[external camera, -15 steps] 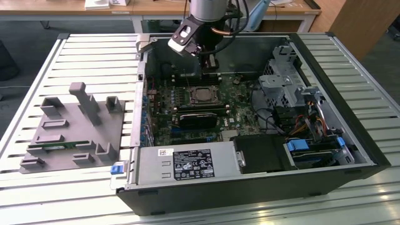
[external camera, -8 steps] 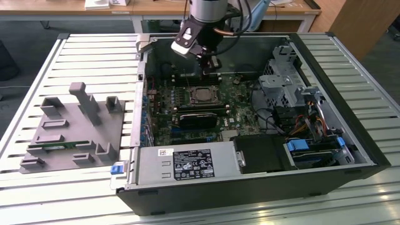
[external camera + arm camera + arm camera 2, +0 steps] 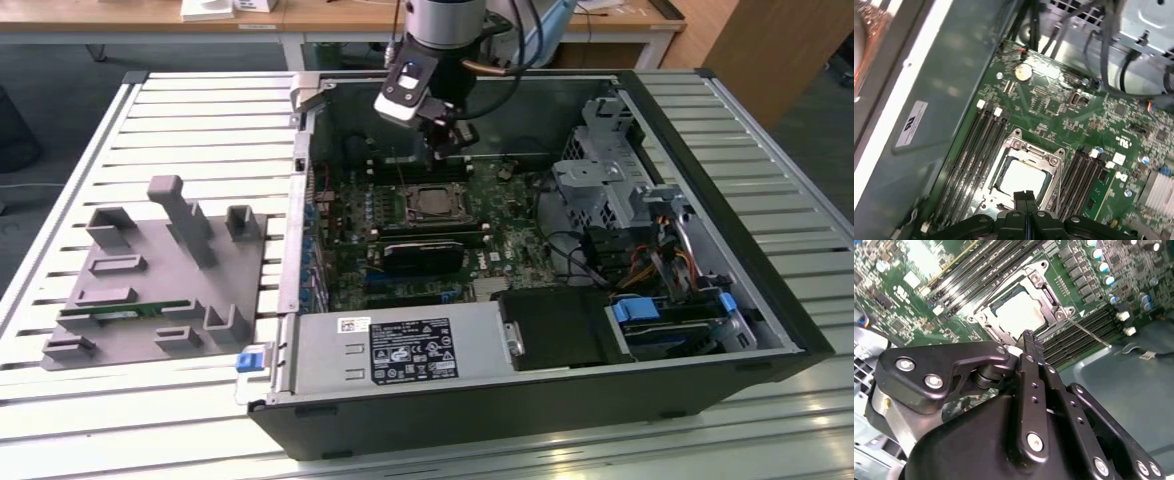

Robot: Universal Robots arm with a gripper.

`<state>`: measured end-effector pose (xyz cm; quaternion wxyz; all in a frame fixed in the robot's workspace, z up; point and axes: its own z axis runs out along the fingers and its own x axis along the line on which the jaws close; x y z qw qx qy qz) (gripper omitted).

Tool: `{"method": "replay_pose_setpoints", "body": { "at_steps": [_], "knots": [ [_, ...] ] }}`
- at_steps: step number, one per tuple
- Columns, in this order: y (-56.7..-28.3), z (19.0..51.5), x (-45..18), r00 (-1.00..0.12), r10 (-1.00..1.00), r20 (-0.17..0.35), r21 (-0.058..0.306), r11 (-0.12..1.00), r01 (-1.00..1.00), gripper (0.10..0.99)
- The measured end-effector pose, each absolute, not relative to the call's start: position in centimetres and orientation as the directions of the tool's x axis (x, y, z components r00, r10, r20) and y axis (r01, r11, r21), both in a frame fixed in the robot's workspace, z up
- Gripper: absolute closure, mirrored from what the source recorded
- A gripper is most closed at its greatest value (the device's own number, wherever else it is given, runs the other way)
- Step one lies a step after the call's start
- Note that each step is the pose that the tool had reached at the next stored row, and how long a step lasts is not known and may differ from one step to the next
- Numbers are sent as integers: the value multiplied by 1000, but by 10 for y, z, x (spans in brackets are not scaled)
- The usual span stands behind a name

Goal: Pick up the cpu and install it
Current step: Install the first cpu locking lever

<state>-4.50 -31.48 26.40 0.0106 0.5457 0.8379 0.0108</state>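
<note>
Fingers of the end effector [image 3: 1029, 340] are pressed together with nothing gripped between them, and it is held just above the motherboard [image 3: 441, 225] inside the open computer case [image 3: 534, 400] on the slatted table [image 3: 160, 130]. The cpu [image 3: 1021, 181] is seated in the metal-framed socket [image 3: 1026, 155], directly below the fingertips in both wrist views.

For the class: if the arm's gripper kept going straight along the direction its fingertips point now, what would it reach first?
Most likely the cpu, the flat silvery square chip lying in the metal-framed socket on the green motherboard. The black gripper, fingers shut together, points at the chip's near edge; depth is unclear, so the frame could come first.
</note>
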Motion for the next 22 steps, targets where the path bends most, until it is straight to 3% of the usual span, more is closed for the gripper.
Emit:
{"method": "replay_pose_setpoints", "body": {
  "at_steps": [22],
  "knots": [
    [-315, 264, -45, -662, 749, -6, 30, 662, 749, 980]
  ]
}}
